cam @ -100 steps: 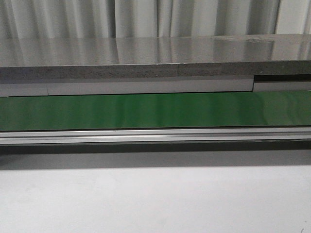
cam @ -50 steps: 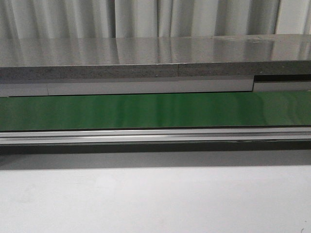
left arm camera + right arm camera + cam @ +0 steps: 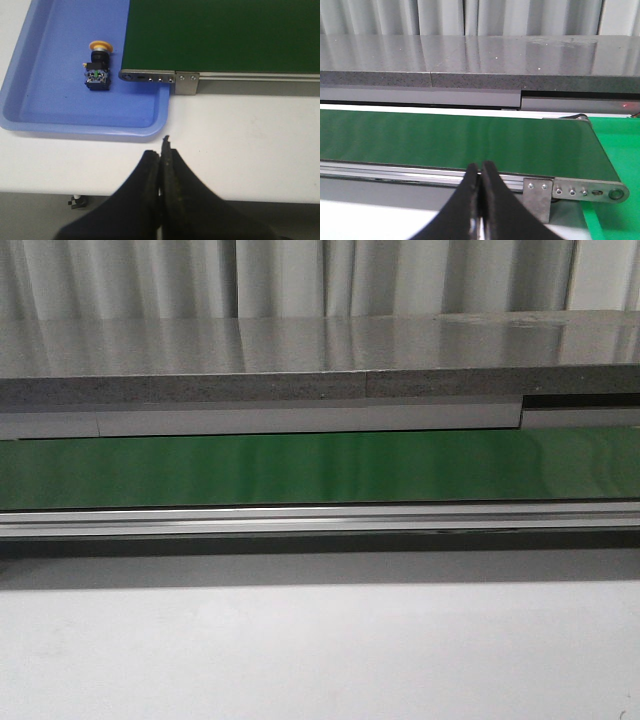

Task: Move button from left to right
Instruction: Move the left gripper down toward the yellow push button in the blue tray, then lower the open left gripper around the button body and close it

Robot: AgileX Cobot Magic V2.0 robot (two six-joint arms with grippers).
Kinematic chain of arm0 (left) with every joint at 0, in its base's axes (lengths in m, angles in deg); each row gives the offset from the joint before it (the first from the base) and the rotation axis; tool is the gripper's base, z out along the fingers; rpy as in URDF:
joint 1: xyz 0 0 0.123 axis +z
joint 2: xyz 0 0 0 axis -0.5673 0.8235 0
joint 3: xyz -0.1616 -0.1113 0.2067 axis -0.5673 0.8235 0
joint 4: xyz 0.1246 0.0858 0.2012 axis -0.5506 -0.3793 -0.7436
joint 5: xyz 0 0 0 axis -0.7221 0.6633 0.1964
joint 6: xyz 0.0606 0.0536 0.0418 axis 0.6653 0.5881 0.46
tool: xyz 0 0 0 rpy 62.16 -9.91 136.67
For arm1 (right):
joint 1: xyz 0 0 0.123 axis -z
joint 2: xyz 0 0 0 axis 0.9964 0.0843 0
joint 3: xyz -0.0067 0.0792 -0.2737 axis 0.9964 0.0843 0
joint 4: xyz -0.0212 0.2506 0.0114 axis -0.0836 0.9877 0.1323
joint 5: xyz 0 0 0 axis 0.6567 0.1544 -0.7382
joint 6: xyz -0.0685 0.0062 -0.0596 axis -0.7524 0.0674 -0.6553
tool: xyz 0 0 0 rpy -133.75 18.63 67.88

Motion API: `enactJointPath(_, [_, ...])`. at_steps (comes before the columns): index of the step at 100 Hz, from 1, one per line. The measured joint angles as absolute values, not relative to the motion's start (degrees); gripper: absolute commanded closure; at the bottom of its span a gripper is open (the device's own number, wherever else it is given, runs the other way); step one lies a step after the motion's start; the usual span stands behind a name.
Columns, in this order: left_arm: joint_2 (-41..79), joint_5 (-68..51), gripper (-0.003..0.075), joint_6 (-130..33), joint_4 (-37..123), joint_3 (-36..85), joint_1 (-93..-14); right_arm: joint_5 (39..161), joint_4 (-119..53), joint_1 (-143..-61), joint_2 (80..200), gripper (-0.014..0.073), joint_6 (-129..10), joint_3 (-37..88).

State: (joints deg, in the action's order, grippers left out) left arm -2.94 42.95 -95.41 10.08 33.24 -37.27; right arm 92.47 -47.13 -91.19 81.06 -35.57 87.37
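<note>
The button (image 3: 98,67), a yellow-orange cap on a black body, lies on its side in a blue tray (image 3: 60,112) in the left wrist view, beside the end of the green belt (image 3: 220,35). My left gripper (image 3: 161,155) is shut and empty over the white table, apart from the tray's near rim. My right gripper (image 3: 481,170) is shut and empty in front of the belt's (image 3: 450,137) metal rail near its other end. In the front view the belt (image 3: 320,468) is bare; neither gripper nor the button shows there.
A grey stone-like shelf (image 3: 320,365) runs behind the belt. A metal rail (image 3: 320,520) edges its front. A green surface (image 3: 620,150) lies past the belt's end in the right wrist view. White table (image 3: 320,660) lies in front.
</note>
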Motion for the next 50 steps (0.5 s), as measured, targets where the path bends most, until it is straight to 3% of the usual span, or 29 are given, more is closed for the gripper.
enactJointPath(14, [-2.3,42.7,0.0736,-95.4,10.1,33.2,-37.3,92.5,-47.1,-91.2,81.1,0.0661,-35.6,87.4])
enactJointPath(22, [-2.3,42.2,0.0682,-95.4,10.1,33.1,-37.3,92.5,-47.1,-91.2,81.1,0.0661,-35.6,87.4])
enactJointPath(29, [-2.3,42.0,0.0560,-95.4,10.1,33.1,-37.3,92.5,-47.1,-91.2,81.1,0.0661,-35.6,87.4])
enactJointPath(41, [-2.3,42.0,0.0216,-95.4,10.1,33.0,-37.3,92.5,-47.1,-91.2,81.1,0.0661,-35.6,87.4])
enactJointPath(50, [-2.3,41.6,0.0071,-95.4,10.0,33.0,-37.3,92.5,-47.1,-91.2,81.1,0.0661,-35.6,87.4])
